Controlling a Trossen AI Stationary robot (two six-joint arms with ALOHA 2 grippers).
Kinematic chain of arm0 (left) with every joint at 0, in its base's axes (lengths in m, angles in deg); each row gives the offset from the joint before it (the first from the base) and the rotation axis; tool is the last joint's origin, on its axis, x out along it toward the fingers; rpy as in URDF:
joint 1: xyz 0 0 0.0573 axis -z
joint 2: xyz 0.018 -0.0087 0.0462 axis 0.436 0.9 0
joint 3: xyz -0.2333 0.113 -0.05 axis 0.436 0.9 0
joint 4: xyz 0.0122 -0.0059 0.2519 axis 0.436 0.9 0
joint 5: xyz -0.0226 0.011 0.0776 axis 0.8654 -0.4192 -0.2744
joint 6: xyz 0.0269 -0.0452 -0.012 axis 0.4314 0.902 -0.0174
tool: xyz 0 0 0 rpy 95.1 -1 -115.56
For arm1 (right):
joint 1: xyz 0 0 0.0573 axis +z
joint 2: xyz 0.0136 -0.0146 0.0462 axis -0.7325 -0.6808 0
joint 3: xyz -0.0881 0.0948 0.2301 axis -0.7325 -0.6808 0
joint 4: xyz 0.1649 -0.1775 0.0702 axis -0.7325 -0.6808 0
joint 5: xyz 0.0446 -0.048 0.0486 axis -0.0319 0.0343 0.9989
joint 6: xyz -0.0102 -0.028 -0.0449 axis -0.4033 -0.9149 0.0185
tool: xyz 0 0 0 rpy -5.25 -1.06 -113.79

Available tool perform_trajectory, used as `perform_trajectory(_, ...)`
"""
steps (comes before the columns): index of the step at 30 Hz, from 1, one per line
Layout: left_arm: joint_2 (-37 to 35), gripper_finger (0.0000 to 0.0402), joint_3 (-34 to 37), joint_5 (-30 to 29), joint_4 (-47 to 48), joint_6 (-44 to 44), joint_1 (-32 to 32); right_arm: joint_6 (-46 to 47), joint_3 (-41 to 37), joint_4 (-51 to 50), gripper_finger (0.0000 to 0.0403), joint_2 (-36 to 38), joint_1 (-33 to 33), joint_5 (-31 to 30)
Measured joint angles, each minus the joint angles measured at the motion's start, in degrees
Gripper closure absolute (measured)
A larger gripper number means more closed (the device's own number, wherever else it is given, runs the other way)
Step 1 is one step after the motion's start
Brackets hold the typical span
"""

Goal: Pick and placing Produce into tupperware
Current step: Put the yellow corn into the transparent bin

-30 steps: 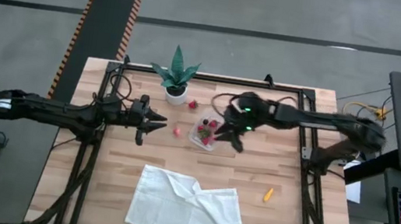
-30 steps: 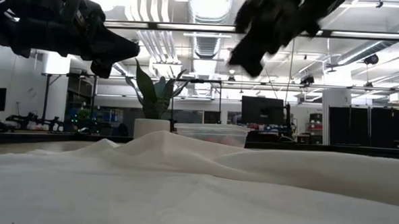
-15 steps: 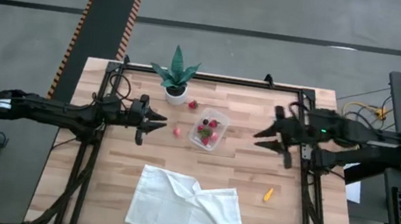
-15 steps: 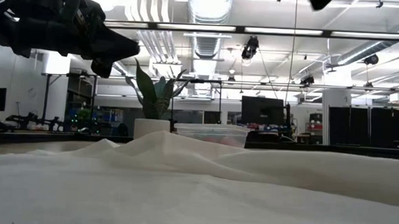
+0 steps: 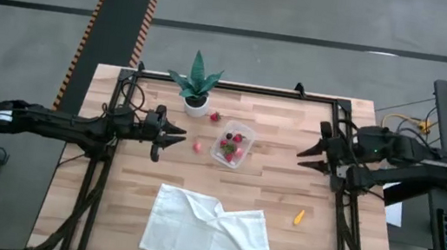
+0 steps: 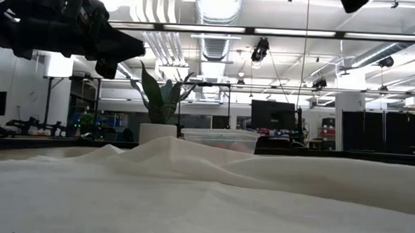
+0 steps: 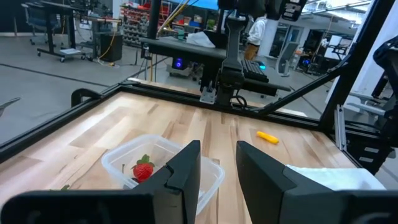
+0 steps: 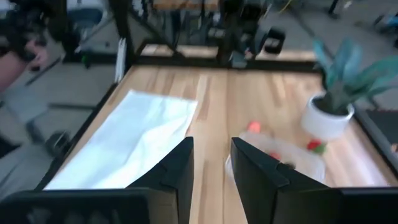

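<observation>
Clear plastic tupperware (image 5: 232, 147) sits on the butcher-block table (image 5: 279, 229) near its middle, toward the far half, and holds red strawberry pieces (image 5: 237, 137) together with a dark berry (image 5: 228, 137). In the left wrist view one strawberry with a green cap lies inside it against the near wall. Two more red pieces lie loose on the wood: one strawberry (image 5: 215, 117) between the container and the white pot of the green plant (image 5: 197, 84), another reddish piece (image 5: 198, 146) just beside the container on the side facing the left arm. A small orange-yellow piece (image 5: 299, 215) lies well apart from the rest, near the table's right front.

A rumpled white cloth (image 5: 213, 231) covers the front middle of the table and fills the foreground of the low view.

The left gripper (image 5: 176, 136) hovers above the table left of the container, pointing at it, its fingers (image 7: 185, 168) a narrow gap apart and holding nothing. The right gripper (image 5: 307, 153) hangs over the table's right edge, well clear of the container, pointing toward it; its fingers (image 8: 180, 163) also stand a narrow gap apart and empty.
</observation>
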Motion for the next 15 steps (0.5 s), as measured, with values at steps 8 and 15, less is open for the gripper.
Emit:
perform_trajectory(8,0.0,0.0313,0.0,0.0,0.0,0.3,0.0,0.0,5.4,-12.9,0.0307,0.0,5.6,5.5)
perform_trajectory(15,0.0,0.0313,0.0,-0.3,-1.7,0.4,0.0,8.4,7.4,-24.2,0.0305,0.0,15.4,3.1)
